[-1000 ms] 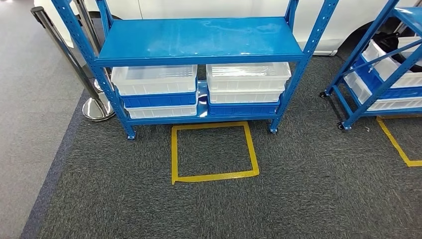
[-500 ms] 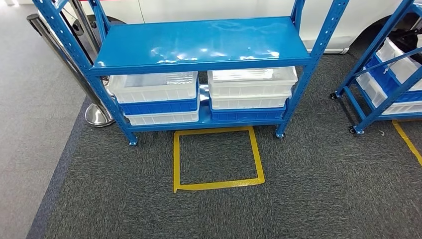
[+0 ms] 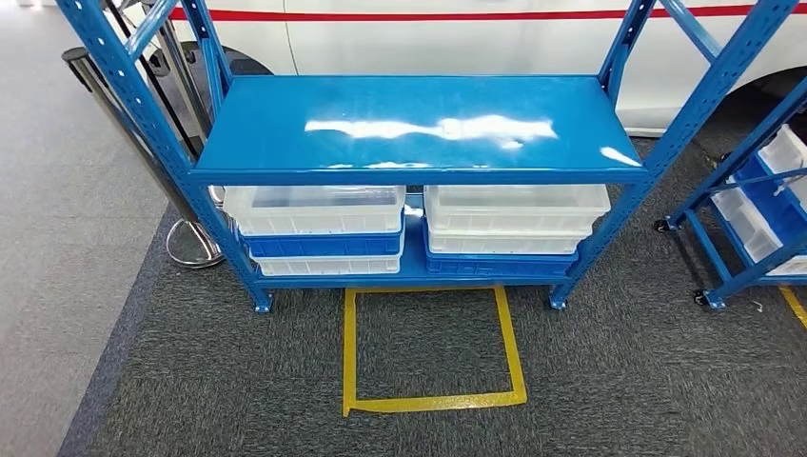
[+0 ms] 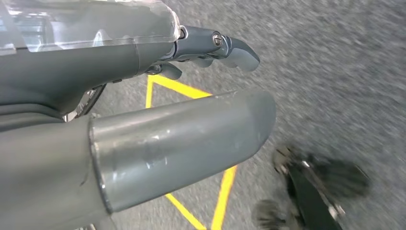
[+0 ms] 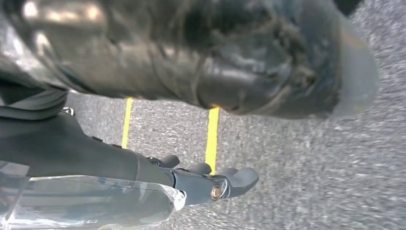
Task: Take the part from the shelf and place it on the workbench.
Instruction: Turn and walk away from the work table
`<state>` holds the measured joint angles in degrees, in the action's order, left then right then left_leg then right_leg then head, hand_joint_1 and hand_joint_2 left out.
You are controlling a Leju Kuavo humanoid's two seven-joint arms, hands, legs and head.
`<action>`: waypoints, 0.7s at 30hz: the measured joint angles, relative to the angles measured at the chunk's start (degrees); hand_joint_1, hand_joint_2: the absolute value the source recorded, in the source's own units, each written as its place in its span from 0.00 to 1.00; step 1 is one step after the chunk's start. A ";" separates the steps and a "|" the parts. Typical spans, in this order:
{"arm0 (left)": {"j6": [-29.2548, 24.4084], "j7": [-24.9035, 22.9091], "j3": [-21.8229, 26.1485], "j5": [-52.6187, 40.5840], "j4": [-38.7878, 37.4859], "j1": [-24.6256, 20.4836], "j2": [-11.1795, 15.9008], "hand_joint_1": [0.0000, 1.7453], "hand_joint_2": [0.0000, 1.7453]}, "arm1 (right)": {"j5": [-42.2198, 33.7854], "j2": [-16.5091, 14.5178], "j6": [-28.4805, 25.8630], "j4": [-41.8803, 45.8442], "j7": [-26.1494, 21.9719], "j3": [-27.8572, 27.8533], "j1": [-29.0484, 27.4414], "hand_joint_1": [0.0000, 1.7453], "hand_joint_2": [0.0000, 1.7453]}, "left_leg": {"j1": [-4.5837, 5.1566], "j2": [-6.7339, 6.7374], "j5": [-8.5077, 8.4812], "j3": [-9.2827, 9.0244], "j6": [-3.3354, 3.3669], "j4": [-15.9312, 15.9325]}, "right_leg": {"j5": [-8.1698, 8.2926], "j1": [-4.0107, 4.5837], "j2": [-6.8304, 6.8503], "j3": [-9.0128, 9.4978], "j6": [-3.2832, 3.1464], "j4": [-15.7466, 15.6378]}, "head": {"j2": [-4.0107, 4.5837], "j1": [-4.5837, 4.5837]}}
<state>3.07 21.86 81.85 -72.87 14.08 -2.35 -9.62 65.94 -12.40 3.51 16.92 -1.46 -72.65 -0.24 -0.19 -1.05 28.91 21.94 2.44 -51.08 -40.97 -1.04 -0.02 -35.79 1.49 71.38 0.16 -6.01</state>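
A blue steel shelf rack (image 3: pixel 409 129) stands on dark grey carpet (image 3: pixel 619 381) — white and blue plastic bins (image 3: pixel 319 228) stacked on its bottom tier (the part itself cannot be made out). A yellow tape square (image 3: pixel 433 347) lies before it. Left hand (image 4: pixel 191 52) and right hand (image 5: pixel 201 179) hang over the carpet — fingers extended, nothing held.

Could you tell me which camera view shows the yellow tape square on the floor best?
The head view: the whole tape square lies in front of the shelf. The left wrist view catches yellow corner lines behind the left hand; the right wrist view shows two strips past the right hand.
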 joint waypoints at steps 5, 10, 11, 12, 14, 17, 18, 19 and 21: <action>-0.15 -0.56 0.04 -0.03 0.02 0.19 -0.15 0.00 0.00 | 0.55 -0.01 0.35 -0.01 -0.55 -0.50 -1.01 0.00 0.00 | 0.00 -0.38 6.85 -7.32 -1.61 -0.62 | 19.99 0.04 0.25 -4.87 -0.87 -10.67 | -0.01 0.10; -0.76 -0.93 -0.02 -0.12 0.09 -1.69 -0.38 0.00 0.00 | 0.38 0.01 0.81 0.09 -1.00 -0.84 0.79 0.00 0.00 | -0.43 0.06 4.60 -0.20 -3.27 -15.25 | 17.90 0.31 -0.61 -3.31 -3.40 -10.05 | -0.01 0.19; -0.76 -0.91 -0.02 -0.11 0.10 -1.73 -0.41 0.00 0.00 | 0.26 0.02 0.87 0.13 -1.01 -0.90 0.89 0.00 0.00 | -0.55 0.22 5.62 2.41 -3.54 -18.80 | 17.37 0.24 -0.87 -2.47 -3.60 -10.46 | -0.01 0.20; -0.76 -0.91 -0.02 -0.11 0.11 -1.67 -0.44 0.00 0.00 | 0.20 0.01 0.90 0.15 -0.98 -0.96 0.91 0.00 0.00 | -0.61 0.32 7.89 4.65 -3.78 -20.98 | 16.79 0.21 -1.24 -1.57 -3.68 -10.70 | -0.01 0.21; -0.81 -0.96 -0.02 -0.10 0.14 -1.36 -0.45 0.00 0.00 | 0.18 -0.03 0.95 0.14 -0.94 -1.01 0.79 0.00 0.00 | -0.76 0.44 12.39 7.93 -4.08 -21.92 | 15.55 0.17 -2.17 0.11 -3.53 -10.87 | -0.01 0.21; -0.93 -0.97 0.00 -0.08 0.26 -1.01 -0.39 0.00 0.00 | 0.19 -0.15 0.97 0.12 -0.92 -1.04 0.70 0.00 0.00 | -0.92 -0.06 8.08 9.73 -3.93 -15.70 | 13.88 -0.04 -3.80 2.39 -2.99 -10.88 | 0.00 0.21; -0.94 -0.97 0.00 -0.08 0.29 -0.88 -0.37 0.00 0.00 | 0.20 -0.16 0.97 0.12 -0.92 -1.06 0.73 0.00 0.00 | -0.94 -1.02 4.47 9.95 -3.82 -12.80 | 13.46 -0.11 -4.35 2.95 -2.74 -10.81 | 0.00 0.19; -0.94 -0.97 0.00 -0.05 0.31 -0.79 -0.37 0.00 0.00 | 0.20 -0.17 0.96 0.13 -0.93 -1.09 0.78 0.00 0.00 | -0.91 -1.92 1.86 10.12 -3.64 -10.44 | 13.18 -0.18 -4.89 3.19 -2.45 -10.76 | 0.01 0.20; -1.00 -1.01 0.01 -0.02 0.32 -0.73 -0.35 0.00 0.00 | 0.19 -0.17 0.95 0.13 -0.92 -1.22 0.87 0.00 0.00 | -0.72 -3.01 -0.34 10.41 -3.00 -8.80 | 12.82 -0.30 -5.92 3.12 -1.69 -10.77 | 0.01 0.18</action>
<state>2.07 20.85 81.86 -72.89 14.40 -3.08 -9.98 66.13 -12.57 4.46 17.05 -2.38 -73.87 0.63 -0.90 -4.05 28.57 32.35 -0.56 -59.88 -28.14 -1.34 -5.94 -32.67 -0.20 60.62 0.17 -5.83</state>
